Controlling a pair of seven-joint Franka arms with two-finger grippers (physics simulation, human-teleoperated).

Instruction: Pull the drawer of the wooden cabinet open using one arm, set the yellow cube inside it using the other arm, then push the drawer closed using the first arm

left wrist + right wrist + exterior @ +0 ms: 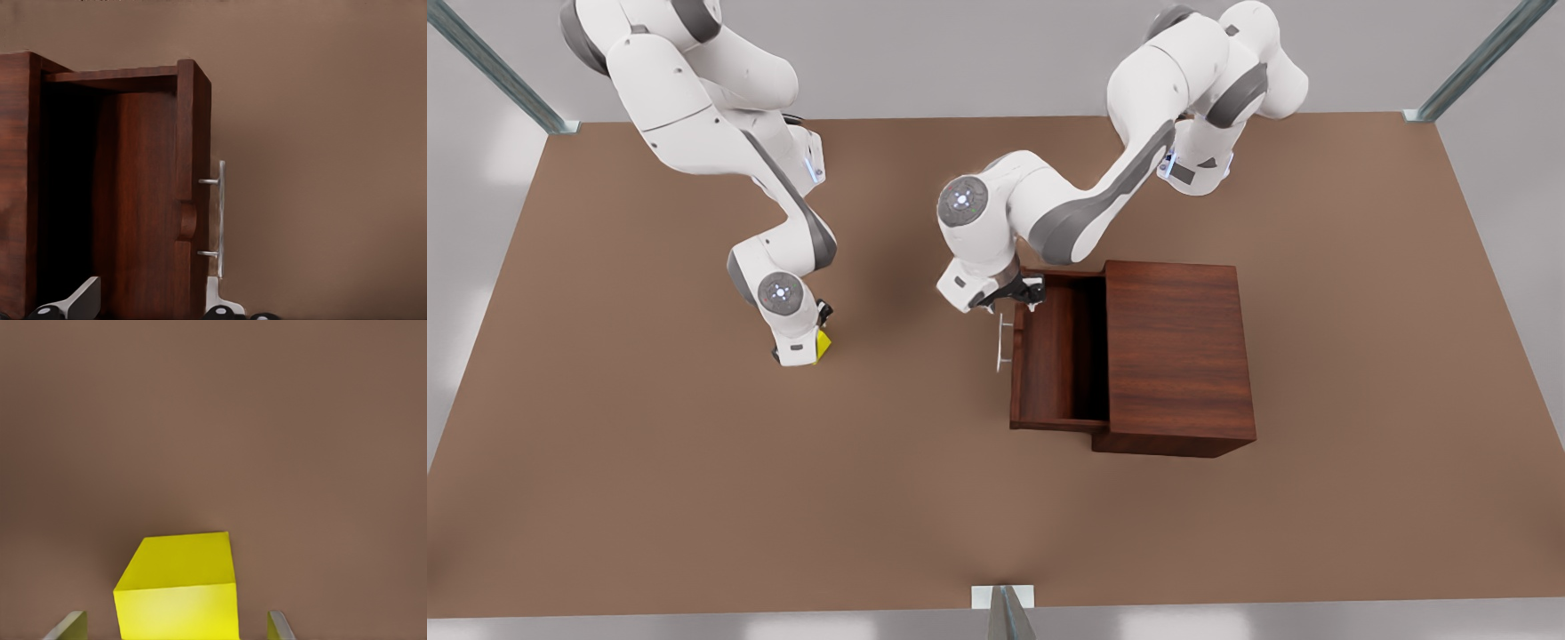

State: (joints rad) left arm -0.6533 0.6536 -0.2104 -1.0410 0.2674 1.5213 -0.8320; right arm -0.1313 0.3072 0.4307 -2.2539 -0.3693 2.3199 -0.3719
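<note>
The wooden cabinet point(1178, 347) stands at the front view's right with its drawer point(1049, 356) pulled out toward the left. The drawer's silver bar handle point(1004, 342) is free. My left gripper point(1014, 298) hovers open over the far end of the drawer front point(193, 167). One finger point(215, 297) is beside the handle point(221, 213) and the other finger point(77, 300) is over the drawer's inside. The yellow cube point(822, 345) rests on the table at the front view's left. My right gripper point(807, 345) is open around the cube point(177, 587), with gaps on both sides.
The brown table point(694, 498) is bare around the cube and in front of the cabinet. Metal frame posts stand at the far corners point(551, 120) point(1418, 114) and at the near edge point(1003, 604). The drawer's inside holds nothing.
</note>
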